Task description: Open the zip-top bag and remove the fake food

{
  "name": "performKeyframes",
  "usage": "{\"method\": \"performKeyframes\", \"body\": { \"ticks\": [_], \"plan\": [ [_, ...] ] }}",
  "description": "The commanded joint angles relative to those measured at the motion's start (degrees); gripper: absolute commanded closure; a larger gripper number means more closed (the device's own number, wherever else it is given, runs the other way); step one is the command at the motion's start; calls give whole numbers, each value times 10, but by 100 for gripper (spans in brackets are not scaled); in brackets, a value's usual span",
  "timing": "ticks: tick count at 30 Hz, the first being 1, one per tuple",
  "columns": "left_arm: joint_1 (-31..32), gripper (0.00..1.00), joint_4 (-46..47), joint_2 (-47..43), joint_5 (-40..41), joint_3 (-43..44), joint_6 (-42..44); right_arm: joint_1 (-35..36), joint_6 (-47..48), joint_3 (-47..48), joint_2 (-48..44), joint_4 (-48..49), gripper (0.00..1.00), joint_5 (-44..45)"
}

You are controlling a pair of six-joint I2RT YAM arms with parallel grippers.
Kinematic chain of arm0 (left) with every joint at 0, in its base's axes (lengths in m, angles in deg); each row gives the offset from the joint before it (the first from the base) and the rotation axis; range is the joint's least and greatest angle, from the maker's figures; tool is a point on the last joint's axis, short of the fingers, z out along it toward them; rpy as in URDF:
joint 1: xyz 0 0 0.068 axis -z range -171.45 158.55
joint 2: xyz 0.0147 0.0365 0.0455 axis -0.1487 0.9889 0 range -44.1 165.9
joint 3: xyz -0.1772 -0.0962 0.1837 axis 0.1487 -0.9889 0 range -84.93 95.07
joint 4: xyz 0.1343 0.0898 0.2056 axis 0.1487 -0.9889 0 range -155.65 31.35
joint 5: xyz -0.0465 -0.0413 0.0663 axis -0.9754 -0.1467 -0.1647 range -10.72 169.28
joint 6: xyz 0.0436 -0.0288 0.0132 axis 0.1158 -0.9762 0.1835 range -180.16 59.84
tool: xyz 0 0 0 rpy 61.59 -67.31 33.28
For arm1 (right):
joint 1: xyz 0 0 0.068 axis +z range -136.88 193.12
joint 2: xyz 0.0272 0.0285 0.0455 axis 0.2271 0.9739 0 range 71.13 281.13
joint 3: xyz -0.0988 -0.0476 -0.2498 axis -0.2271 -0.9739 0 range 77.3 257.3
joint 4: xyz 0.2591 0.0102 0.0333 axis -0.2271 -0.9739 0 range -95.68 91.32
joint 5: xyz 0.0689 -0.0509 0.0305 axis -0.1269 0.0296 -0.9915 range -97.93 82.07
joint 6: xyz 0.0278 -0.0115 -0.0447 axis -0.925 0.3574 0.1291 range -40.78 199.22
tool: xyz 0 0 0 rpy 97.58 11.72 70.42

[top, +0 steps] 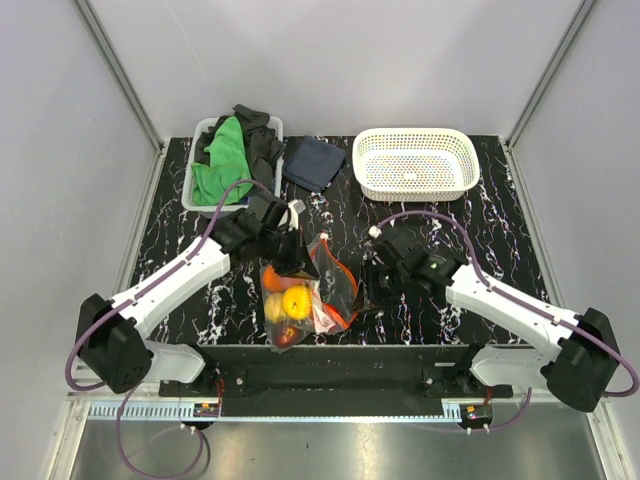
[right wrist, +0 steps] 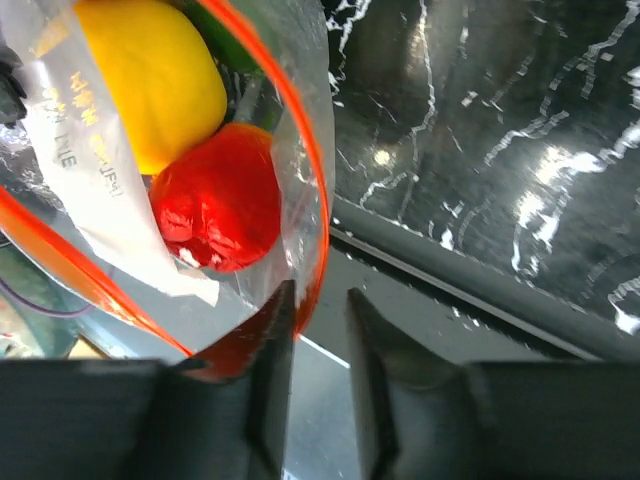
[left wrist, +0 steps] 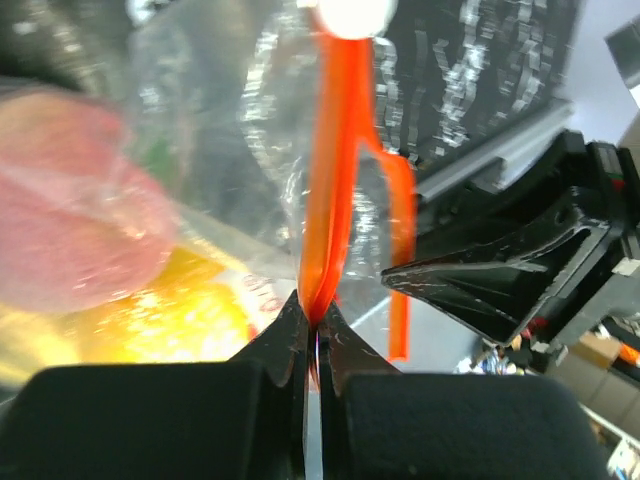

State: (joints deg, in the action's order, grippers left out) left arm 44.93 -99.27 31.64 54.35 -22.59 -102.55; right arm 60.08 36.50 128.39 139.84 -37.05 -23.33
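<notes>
The zip-top bag hangs over the table's front middle, its mouth partly spread between my two grippers. My left gripper is shut on the bag's red-orange zip strip, pinched between the fingertips. My right gripper is open at the bag's other lip; the orange strip runs against the inner face of its left finger, jaws apart. The fake food is inside the bag: a yellow piece, a red piece, and a pink one. Yellow and orange pieces show from above.
A white perforated basket stands at the back right. A white bin with green and black cloths is at the back left, a dark blue cloth beside it. The table's front rail runs just below the bag.
</notes>
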Motion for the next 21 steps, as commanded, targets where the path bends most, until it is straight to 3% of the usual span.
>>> {"method": "performKeyframes", "body": {
  "ticks": [1, 5, 10, 21],
  "plan": [
    [2, 100, 49, -18, -57, 15, -8, -4, 43, 94, -25, -73, 61, 42],
    [2, 100, 49, -36, -71, 22, -17, -3, 66, 149, -14, -83, 55, 24],
    [3, 100, 55, -40, -79, 26, -21, 2, 100, 209, 52, -69, 59, -15],
    [3, 100, 61, -40, -85, 32, -23, 2, 91, 130, 115, 73, 60, -143]
  ]
}}
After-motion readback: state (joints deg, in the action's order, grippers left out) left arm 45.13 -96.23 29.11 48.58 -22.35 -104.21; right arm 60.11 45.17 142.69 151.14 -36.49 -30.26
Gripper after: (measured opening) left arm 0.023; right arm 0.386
